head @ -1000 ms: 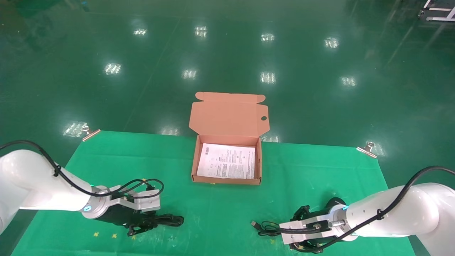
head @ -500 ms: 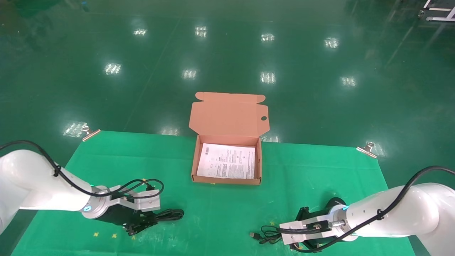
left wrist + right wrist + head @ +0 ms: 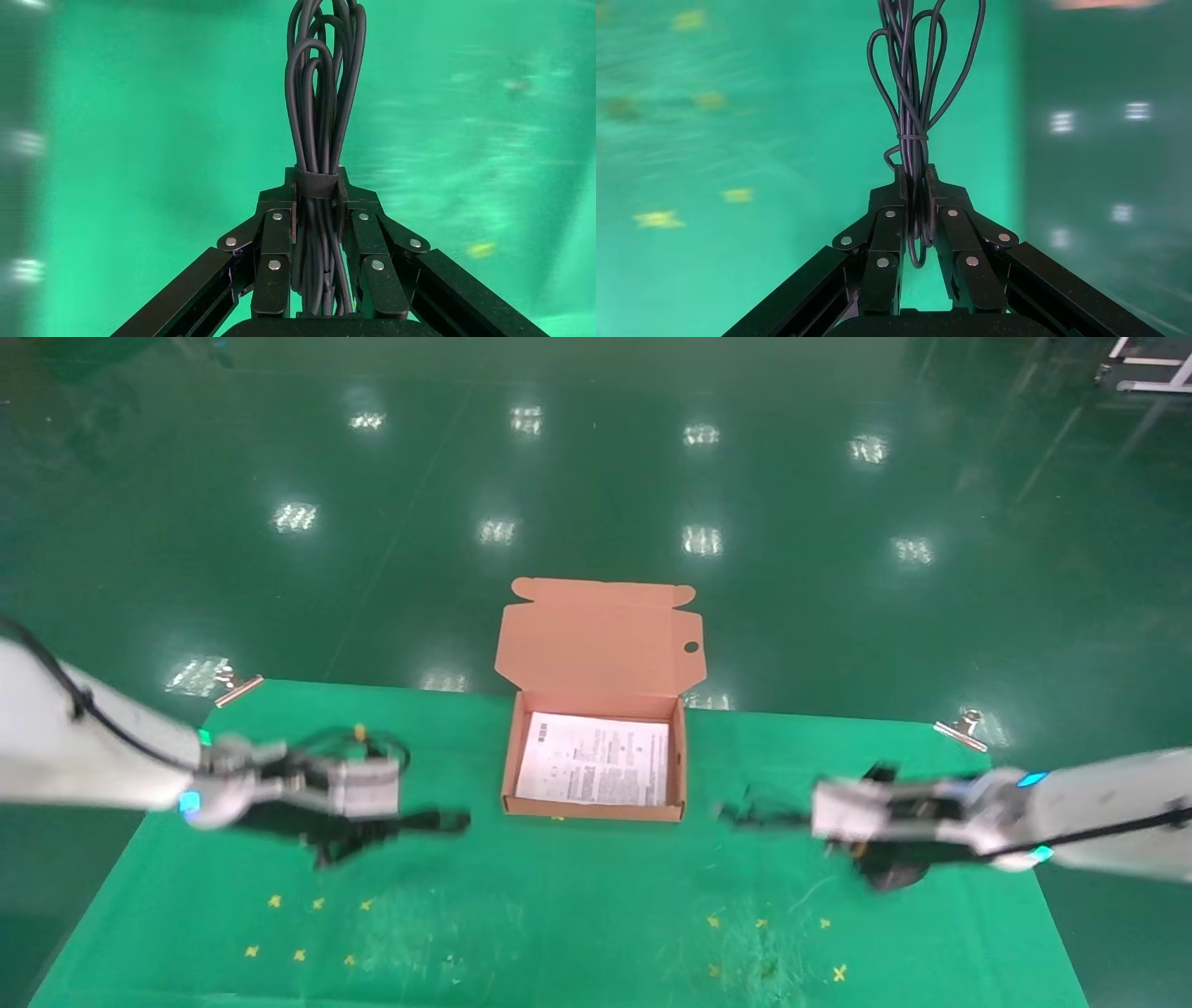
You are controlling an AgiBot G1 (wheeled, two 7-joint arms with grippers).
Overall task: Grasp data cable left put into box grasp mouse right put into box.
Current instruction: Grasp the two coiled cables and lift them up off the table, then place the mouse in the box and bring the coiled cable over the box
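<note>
The open orange-brown box (image 3: 510,761) stands at the middle back of the green cloth, its lid (image 3: 601,635) upright and a white printed sheet (image 3: 596,761) inside. My left gripper (image 3: 436,823) is left of the box, raised off the cloth and shut on the bundled black data cable (image 3: 453,821). The left wrist view shows the jaws (image 3: 316,184) clamped at the cable's strap (image 3: 323,91). My right gripper (image 3: 750,817) is right of the box, raised, and shut (image 3: 914,184) on the mouse's thin tied cord (image 3: 912,77). I can just make out the mouse body.
The green cloth (image 3: 577,915) is held by metal clips at its back left corner (image 3: 237,689) and back right corner (image 3: 964,728). Small yellow marks (image 3: 307,933) dot the front of the cloth. The glossy green floor lies beyond the table's back edge.
Both arms have risen from the front of the cloth and moved back toward the box's sides. The left carries the data cable, the right carries the mouse's cord.
</note>
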